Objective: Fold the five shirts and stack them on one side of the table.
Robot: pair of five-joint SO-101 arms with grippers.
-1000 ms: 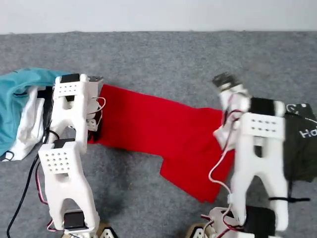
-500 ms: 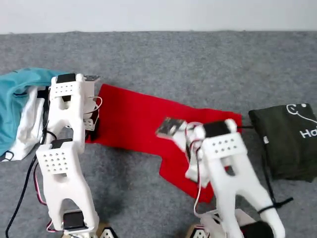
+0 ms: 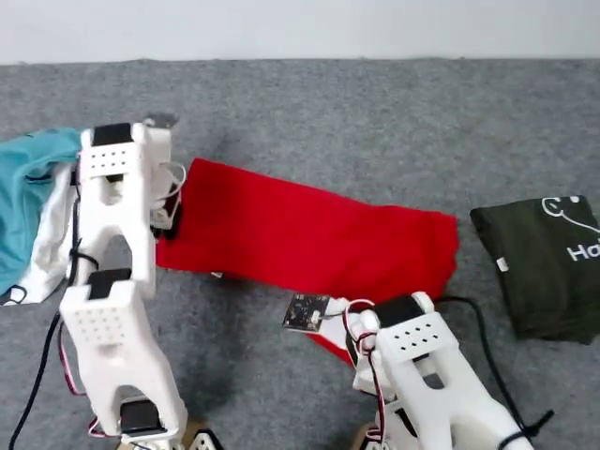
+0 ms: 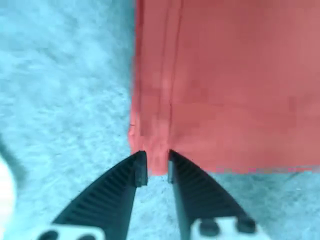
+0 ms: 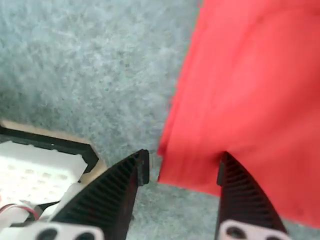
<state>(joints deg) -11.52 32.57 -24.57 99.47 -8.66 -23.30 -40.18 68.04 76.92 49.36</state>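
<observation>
Starting from the near edge in the high view, the right arm (image 3: 417,349) stands at about 5 o'clock on the grey table cover (image 3: 375,122). The right gripper (image 5: 182,167) is spread wide, with one finger on each side of the near corner of the red shirt (image 3: 309,239). The corner's hem lies in the gap between them, and I cannot tell whether either finger touches the cloth.

Farther in, the red shirt lies flat across the middle of the table as a long band running from 9 o'clock towards 3 o'clock. The left arm (image 3: 117,183) reaches out at 9 o'clock. The left gripper (image 4: 154,162) is slightly open and opening just above the shirt's corner there, letting go of the hem between its black fingertips.

At 3 o'clock, just apart from the red shirt's end, a dark folded shirt (image 3: 544,272) lies on the cover. At 9 to 10 o'clock, beyond the left arm, a teal shirt (image 3: 28,169) and a white shirt (image 3: 58,234) lie bunched together, touching each other.
</observation>
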